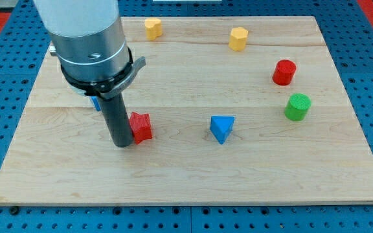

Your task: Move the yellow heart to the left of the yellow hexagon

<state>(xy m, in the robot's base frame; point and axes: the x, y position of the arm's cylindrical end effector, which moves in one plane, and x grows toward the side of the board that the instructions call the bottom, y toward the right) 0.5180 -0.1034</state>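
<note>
The yellow heart (152, 28) lies near the view's top, left of centre, on the wooden board (186, 175). The yellow hexagon (238, 38) stands to its right, also near the top edge, with a clear gap between them. My tip (122, 144) rests on the board at the view's left, well below the heart. It touches or nearly touches the left side of a red star-like block (140, 126).
A blue triangle (222, 128) sits at the board's centre. A red cylinder (283, 72) and a green cylinder (297, 107) stand at the right. A blue block (95, 102) is mostly hidden behind the arm. Blue pegboard surrounds the board.
</note>
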